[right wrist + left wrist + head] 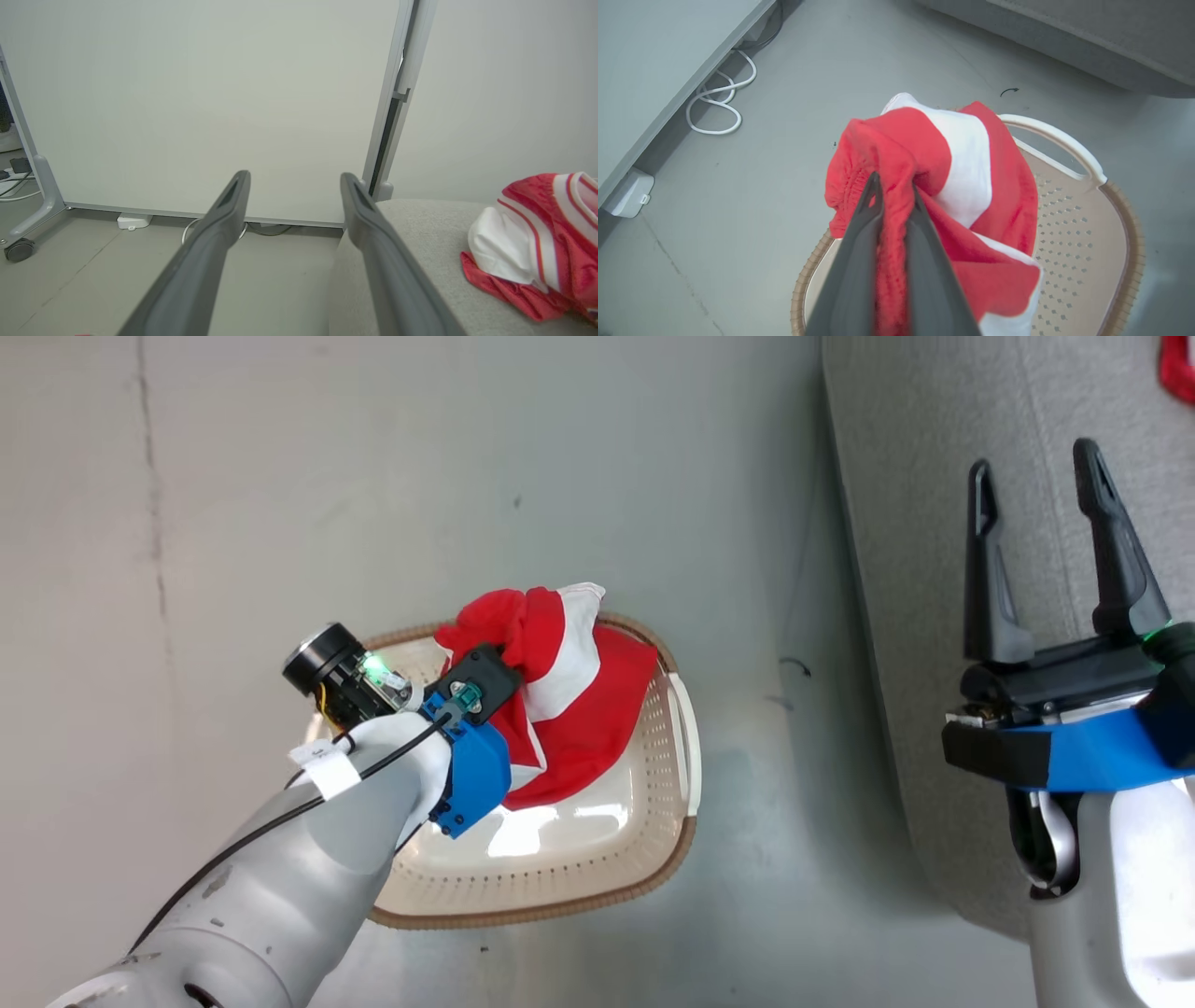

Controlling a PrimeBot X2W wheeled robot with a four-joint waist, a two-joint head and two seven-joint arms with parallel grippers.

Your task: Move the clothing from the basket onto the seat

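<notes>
handling: red garment (pixel 971 186) looks light, limp, soft; likely to drape and trail, best pinched at a bunched fold | look: red, broad white stripe | left gripper (pixel 894 189) clamped on its gathered edge, over basket (pixel 560 887) | right gripper (pixel 1036 504) fingers apart, above seat (pixel 934 476), right | other garment (pixel 551 242) lies on seat

Grey floor (pixel 560 476) under me, with a thin crack (pixel 154 523) down its left side and a small dark curl (pixel 794 665) lying on it. In my left wrist view I see a looped white cable (pixel 720 100) at the foot of a pale panel (pixel 668 56), with a white box (pixel 627 193) against its edge. In my right wrist view I see a big white board (pixel 210 102), a grey foot with a caster (pixel 18 249) at its left, and a grey upright post (pixel 397 93) at its right edge.
</notes>
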